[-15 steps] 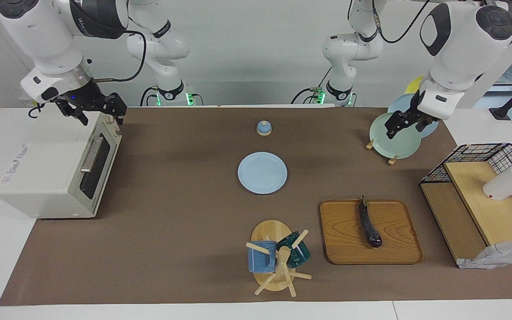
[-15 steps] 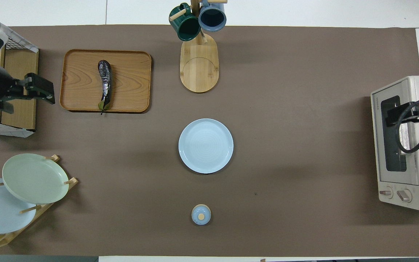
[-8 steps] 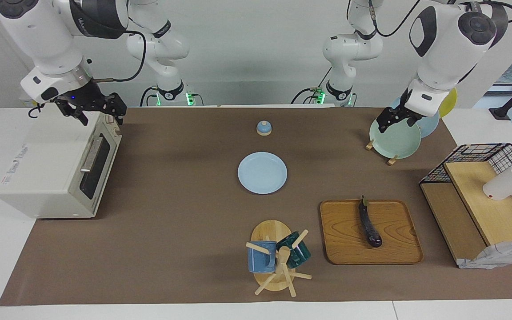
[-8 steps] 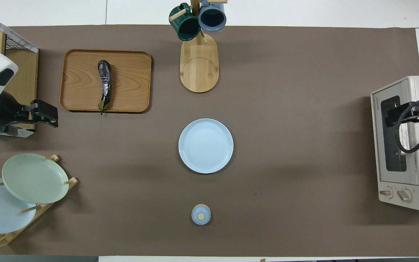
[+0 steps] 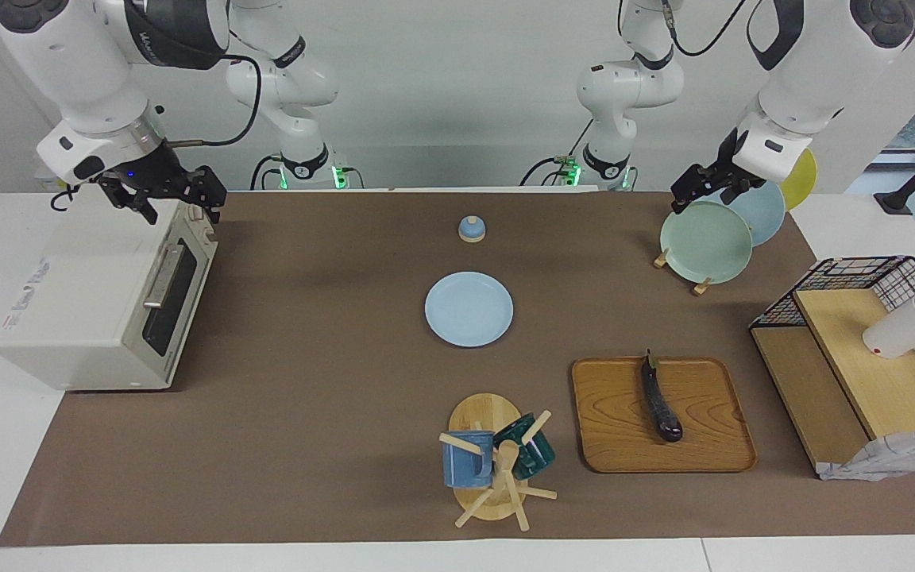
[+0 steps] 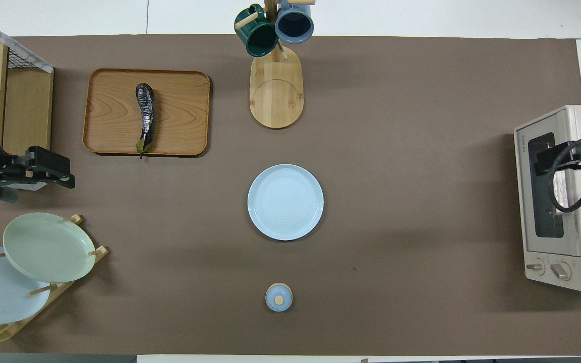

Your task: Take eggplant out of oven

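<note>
TOSHIBA brand on oven (image 6: 563, 201) front; red warning sticker near knobs.

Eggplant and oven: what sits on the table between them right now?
Only the light blue plate and the wooden mug stand with its mugs are between the eggplant on its wooden tray and the shut oven; otherwise bare mat, clearest in the overhead view.

1. A round light blue plate (image 5: 469, 309) is sitting in the middle of the brown table mat (image 5: 330, 397).
2. A small blue lid with a wooden knob (image 5: 471, 229) is lying nearer to the robots than that plate.
3. A flat wooden tray (image 5: 712, 445) is lying toward the left arm's end.
4. A blue mug (image 5: 467, 459) and a dark green mug (image 5: 529, 450) are hanging on a wooden mug stand (image 5: 497, 485).
5. A green plate (image 5: 704, 242), a blue one and a yellow one are leaning in a wooden plate rack (image 6: 68, 287).
6. A wooden shelf with a black wire basket (image 5: 862, 349) is holding a white cup (image 5: 902, 327) lying on its side.
</note>
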### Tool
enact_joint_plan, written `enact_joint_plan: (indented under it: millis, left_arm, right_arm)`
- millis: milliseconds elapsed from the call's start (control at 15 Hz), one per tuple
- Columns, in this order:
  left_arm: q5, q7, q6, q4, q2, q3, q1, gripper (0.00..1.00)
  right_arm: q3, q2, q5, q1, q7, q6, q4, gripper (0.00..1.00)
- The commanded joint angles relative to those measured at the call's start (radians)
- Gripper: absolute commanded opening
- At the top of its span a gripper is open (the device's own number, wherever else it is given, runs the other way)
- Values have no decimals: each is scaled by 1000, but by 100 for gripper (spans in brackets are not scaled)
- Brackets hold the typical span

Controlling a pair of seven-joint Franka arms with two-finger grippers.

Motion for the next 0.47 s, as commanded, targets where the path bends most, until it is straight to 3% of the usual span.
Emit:
enact_joint_plan:
  millis: [0, 400]
  left_arm:
    - [21, 6, -13, 17, 5, -18, 17, 100]
    - [20, 12, -9, 16, 4, -18, 17, 100]
  right_arm:
    - [3, -15, 31, -8, 9, -14, -8, 100]
    - [3, -15, 31, -8, 11, -14, -8, 100]
